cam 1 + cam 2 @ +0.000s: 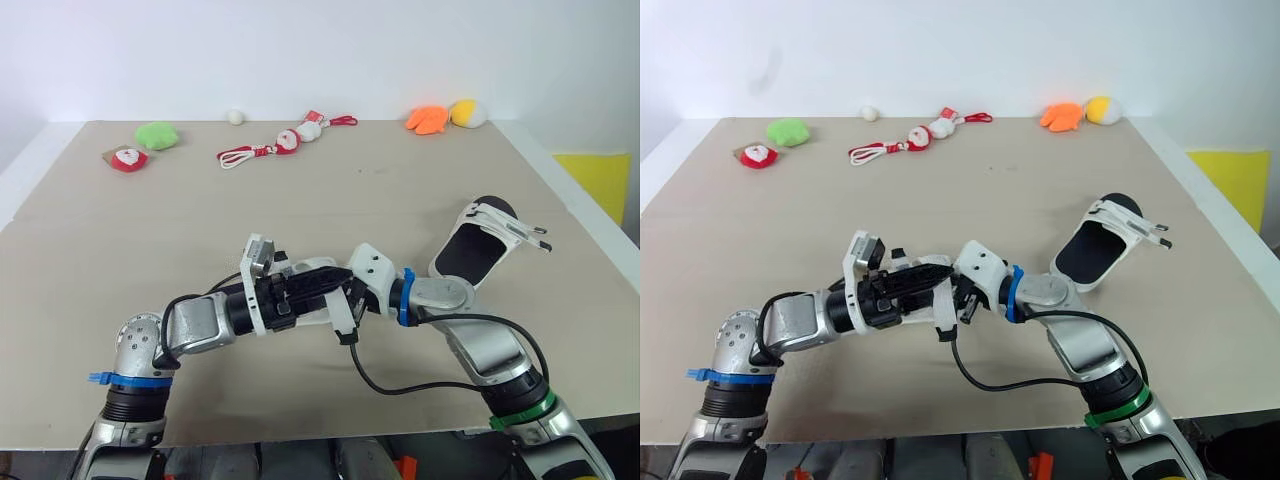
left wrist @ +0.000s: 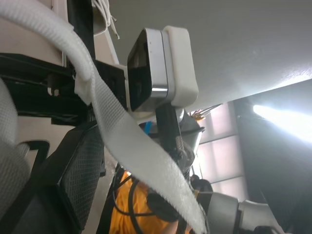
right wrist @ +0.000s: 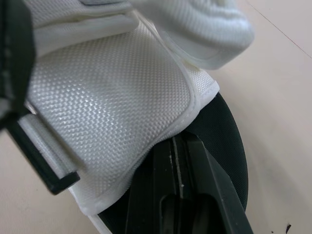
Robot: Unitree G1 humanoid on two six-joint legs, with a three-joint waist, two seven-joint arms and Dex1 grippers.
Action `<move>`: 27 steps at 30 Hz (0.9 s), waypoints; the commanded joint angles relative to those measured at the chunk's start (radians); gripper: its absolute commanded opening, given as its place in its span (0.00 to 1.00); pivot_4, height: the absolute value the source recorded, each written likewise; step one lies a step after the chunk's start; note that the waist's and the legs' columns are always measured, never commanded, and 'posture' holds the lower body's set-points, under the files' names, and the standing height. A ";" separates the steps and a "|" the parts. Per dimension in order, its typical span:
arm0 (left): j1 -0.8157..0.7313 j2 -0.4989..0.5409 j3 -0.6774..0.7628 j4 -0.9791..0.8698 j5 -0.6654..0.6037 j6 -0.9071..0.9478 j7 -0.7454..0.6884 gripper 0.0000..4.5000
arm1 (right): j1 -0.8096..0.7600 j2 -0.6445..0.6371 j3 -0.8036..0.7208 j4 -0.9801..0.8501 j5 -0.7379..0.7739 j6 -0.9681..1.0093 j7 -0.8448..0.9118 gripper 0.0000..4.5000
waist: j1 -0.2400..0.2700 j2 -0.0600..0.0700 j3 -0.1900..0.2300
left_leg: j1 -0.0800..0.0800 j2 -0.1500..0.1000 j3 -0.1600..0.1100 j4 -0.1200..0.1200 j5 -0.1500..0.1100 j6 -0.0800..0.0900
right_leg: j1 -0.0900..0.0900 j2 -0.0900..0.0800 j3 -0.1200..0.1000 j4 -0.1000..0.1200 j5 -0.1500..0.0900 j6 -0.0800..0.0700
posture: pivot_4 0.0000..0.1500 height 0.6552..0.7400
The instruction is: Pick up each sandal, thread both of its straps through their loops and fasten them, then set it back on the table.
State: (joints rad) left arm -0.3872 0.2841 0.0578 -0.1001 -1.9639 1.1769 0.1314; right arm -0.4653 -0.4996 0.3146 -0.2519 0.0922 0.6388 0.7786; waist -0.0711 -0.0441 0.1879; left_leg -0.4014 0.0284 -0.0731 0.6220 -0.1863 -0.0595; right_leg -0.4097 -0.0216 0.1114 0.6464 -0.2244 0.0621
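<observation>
White wall stands behind a beige tabletop (image 1: 150, 230) with small toys (image 1: 157, 135) strewn along its far edge. Both arms meet over the middle of the front edge and the right one holds one sandal (image 3: 112, 112), which rests on the table. The other sandal (image 1: 475, 250) lies flat near the right edge, its straps loose.

The right gripper (image 3: 173, 151) has its fingers (image 3: 195, 185) pressed close together. Their tips run in under the white upper where it meets the black sole (image 3: 224, 146), so it appears to pinch the sandal there. The left gripper (image 1: 305, 288) is at the sandal's other end; it is spread open, but whether it is starting to close I cannot tell.

The sandal looks light. Its sole seems firm enough to take a steady pinch at the rim, while the woven upper is soft and would give under pressure. The strap (image 2: 126, 146) hangs free as a limp, flat webbing, so it will flop and twist unless taken near its tip. The black loop (image 3: 44, 165) at the upper's edge is narrow and rigid. Feeding the strap through probably calls for holding the sole still with one gripper and pinching the strap end flat with the other.
</observation>
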 commanded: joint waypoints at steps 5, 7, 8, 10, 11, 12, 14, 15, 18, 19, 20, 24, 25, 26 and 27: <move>-0.010 -0.001 0.027 0.007 -0.008 0.024 0.019 0.45 | 0.015 0.000 0.023 -0.001 -0.007 0.017 -0.002 0.00 | 0.000 0.000 0.000 | 0.000 0.000 0.000 -0.001 0.000 0.000 | 0.000 0.000 0.000 0.000 0.000 0.000 | 1.00 1.00; -0.015 0.009 0.035 0.012 -0.008 0.029 0.015 0.26 | 0.014 0.000 0.023 0.001 -0.007 0.016 -0.001 0.00 | 0.000 0.000 0.000 | 0.000 0.000 0.000 0.000 0.000 0.000 | 0.000 0.000 0.000 0.000 0.000 0.000 | 1.00 1.00; -0.019 0.013 0.040 0.018 -0.008 0.032 0.013 0.16 | 0.013 0.001 0.023 0.002 -0.007 0.015 -0.001 0.00 | 0.000 0.000 0.000 | 0.000 0.000 0.000 0.000 0.000 0.000 | 0.000 0.000 0.000 0.000 0.000 0.000 | 1.00 1.00; -0.028 0.028 0.051 0.025 -0.008 0.037 0.008 0.03 | 0.012 0.002 0.024 0.005 -0.007 0.013 -0.001 0.00 | 0.000 0.000 0.000 | 0.000 0.000 0.000 0.000 0.000 0.000 | 0.000 0.000 0.000 0.000 0.000 0.000 | 1.00 1.00; -0.040 0.045 0.056 0.027 -0.008 0.042 -0.002 0.03 | 0.012 0.003 0.025 0.006 -0.007 0.013 -0.001 0.00 | 0.000 0.000 0.000 | 0.000 0.000 0.000 0.000 0.000 0.000 | 0.000 0.000 0.000 0.000 0.000 0.000 | 1.00 1.00; -0.051 0.066 0.058 0.023 -0.008 0.048 -0.019 0.03 | 0.012 0.003 0.025 0.006 -0.007 0.012 -0.001 0.00 | -0.001 0.000 0.000 | 0.000 0.000 0.000 0.000 0.000 0.000 | -0.001 0.000 0.000 0.000 0.000 0.000 | 1.00 1.00; -0.079 0.104 0.060 0.017 -0.008 0.063 -0.064 0.03 | 0.010 0.004 0.026 0.007 -0.007 0.013 -0.001 0.00 | -0.002 0.000 0.000 | 0.000 0.000 0.000 -0.001 0.000 0.000 | -0.001 0.000 0.000 0.000 0.000 0.000 | 1.00 1.00; -0.100 0.133 0.058 0.012 -0.008 0.069 -0.086 0.03 | 0.010 0.005 0.026 0.007 -0.007 0.013 -0.001 0.00 | -0.002 0.000 0.000 | 0.000 0.000 0.000 -0.001 0.000 0.000 | -0.002 0.000 0.000 0.000 0.000 0.000 | 1.00 1.00; -0.143 0.216 0.042 -0.001 -0.008 0.076 -0.127 0.03 | 0.009 0.009 0.030 0.007 -0.008 0.015 -0.001 0.00 | -0.004 0.000 0.000 | -0.001 0.000 0.000 -0.002 0.000 -0.001 | -0.003 0.000 0.000 -0.001 0.000 0.000 | 1.00 1.00; -0.154 0.239 0.035 -0.002 -0.001 0.073 -0.136 0.03 | 0.009 0.011 0.031 0.006 -0.008 0.015 -0.002 0.00 | -0.006 0.000 0.000 | -0.001 0.000 0.000 -0.002 0.000 -0.001 | -0.003 0.000 0.000 -0.001 0.000 0.000 | 1.00 1.00; -0.162 0.253 0.031 -0.003 0.013 0.065 -0.147 0.03 | 0.008 0.012 0.032 0.007 -0.009 0.015 -0.002 0.00 | -0.006 0.000 0.000 | -0.002 0.001 0.000 -0.003 0.000 -0.001 | -0.004 0.000 0.000 -0.001 0.000 0.000 | 1.00 1.00; -0.194 0.263 0.034 0.016 0.079 0.033 -0.206 0.03 | 0.003 0.016 0.032 0.015 -0.010 0.012 -0.002 0.00 | -0.006 0.000 0.000 | -0.002 0.001 0.000 -0.004 0.000 -0.001 | -0.005 0.000 0.000 -0.001 -0.001 -0.001 | 1.00 1.00; -0.199 0.259 0.035 0.010 0.141 0.012 -0.230 0.03 | 0.002 0.017 0.032 0.016 -0.011 0.011 -0.003 0.00 | -0.006 0.000 0.000 | -0.004 0.001 0.000 -0.004 0.000 -0.001 | -0.006 0.000 0.000 -0.001 -0.001 -0.001 | 1.00 1.00; -0.202 0.253 0.036 0.014 0.185 -0.006 -0.244 0.03 | 0.001 0.018 0.032 0.017 -0.011 0.011 -0.003 0.00 | -0.006 0.000 0.000 | -0.004 0.001 0.000 -0.004 0.000 -0.001 | -0.006 0.000 0.000 -0.001 -0.001 -0.001 | 1.00 1.00; -0.204 0.247 0.036 0.016 0.215 -0.020 -0.257 0.03 | 0.000 0.018 0.032 0.018 -0.012 0.010 -0.003 0.00 | -0.005 0.000 0.000 | -0.004 0.001 0.000 -0.004 0.000 -0.001 | -0.007 0.000 0.000 -0.001 -0.001 -0.001 | 1.00 1.00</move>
State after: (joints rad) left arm -0.5719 0.5330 0.0772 -0.0674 -1.7977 1.1890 -0.0886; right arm -0.4717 -0.4850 0.3178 -0.2529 0.0926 0.6346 0.7794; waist -0.0766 -0.0443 0.1883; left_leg -0.4057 0.0292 -0.0728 0.6178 -0.1866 -0.0610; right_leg -0.4167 -0.0211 0.1113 0.6456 -0.2251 0.0613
